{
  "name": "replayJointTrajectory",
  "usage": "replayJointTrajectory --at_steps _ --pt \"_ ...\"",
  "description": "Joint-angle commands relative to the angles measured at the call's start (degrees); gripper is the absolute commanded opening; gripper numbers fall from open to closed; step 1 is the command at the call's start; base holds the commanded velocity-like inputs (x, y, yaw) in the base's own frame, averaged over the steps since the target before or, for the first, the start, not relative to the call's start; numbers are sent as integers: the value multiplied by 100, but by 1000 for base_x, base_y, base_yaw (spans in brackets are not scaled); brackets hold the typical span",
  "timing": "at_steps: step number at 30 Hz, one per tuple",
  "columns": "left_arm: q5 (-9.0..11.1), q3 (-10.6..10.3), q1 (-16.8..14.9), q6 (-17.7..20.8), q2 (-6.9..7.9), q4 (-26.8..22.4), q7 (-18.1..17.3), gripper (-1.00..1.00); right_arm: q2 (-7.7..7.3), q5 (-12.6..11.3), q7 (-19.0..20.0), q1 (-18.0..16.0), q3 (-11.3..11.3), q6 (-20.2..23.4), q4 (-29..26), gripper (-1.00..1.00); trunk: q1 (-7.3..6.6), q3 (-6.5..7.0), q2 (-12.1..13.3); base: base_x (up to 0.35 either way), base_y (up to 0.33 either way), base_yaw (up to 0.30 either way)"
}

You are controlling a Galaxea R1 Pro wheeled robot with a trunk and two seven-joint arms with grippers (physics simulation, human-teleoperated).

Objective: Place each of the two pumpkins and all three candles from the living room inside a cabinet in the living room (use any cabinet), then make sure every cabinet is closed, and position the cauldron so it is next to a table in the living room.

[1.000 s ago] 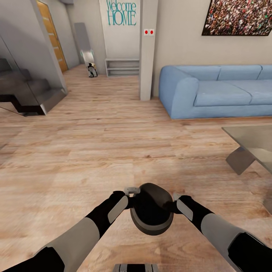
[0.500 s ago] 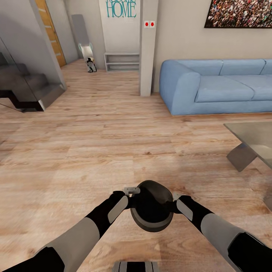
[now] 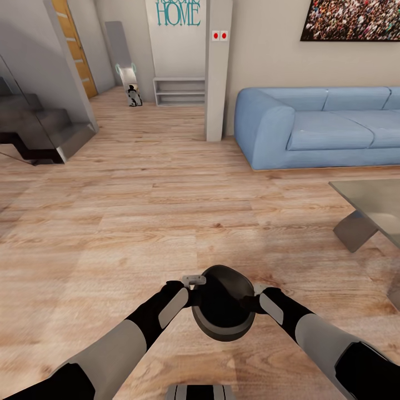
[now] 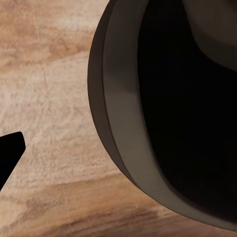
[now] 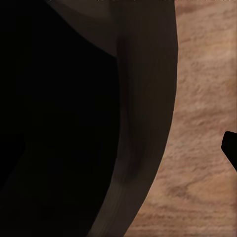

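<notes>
The black cauldron hangs tilted above the plank floor in front of me, its wide mouth facing up and away. My left gripper holds its left rim and my right gripper holds its right rim. In the left wrist view the cauldron's rim and dark inside are very close, with one black fingertip outside the wall. The right wrist view has the cauldron against the floor and a fingertip at the edge. The grey-green table stands at the right, apart from the cauldron.
A blue sofa runs along the far right wall behind the table. A grey pillar stands mid-back, with a low shelf beyond it. Dark stairs are at the left. Open wood floor lies ahead.
The whole head view shifted a little a second ago, so the camera tilted down; since half a second ago it holds still. The cauldron stays between both grippers.
</notes>
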Motion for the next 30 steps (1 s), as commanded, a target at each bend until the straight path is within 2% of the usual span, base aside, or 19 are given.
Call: replayJointTrajectory --at_steps 1,16,21,26,30 --pt "58 -17 -5 4 0 -3 56 100 -7 -61 -50 -2 43 14 -21 100 -1 -5 -2 0 0 0" --pt "70 -1 -5 4 0 0 53 100 -15 -52 -50 -1 43 -60 -23 100 -1 -5 -2 29 27 0" --pt "48 31 -10 -39 0 402 46 100 -16 -52 -42 -1 44 -60 -22 100 -1 -5 -2 5 5 0" --pt "48 35 -13 -259 0 574 45 100 -15 -52 -41 -1 43 -60 -19 100 -1 -5 -2 0 0 0" --pt "52 18 -13 -287 0 594 45 100 -15 -52 -41 -1 43 -60 -21 100 -1 -5 -2 0 0 0"
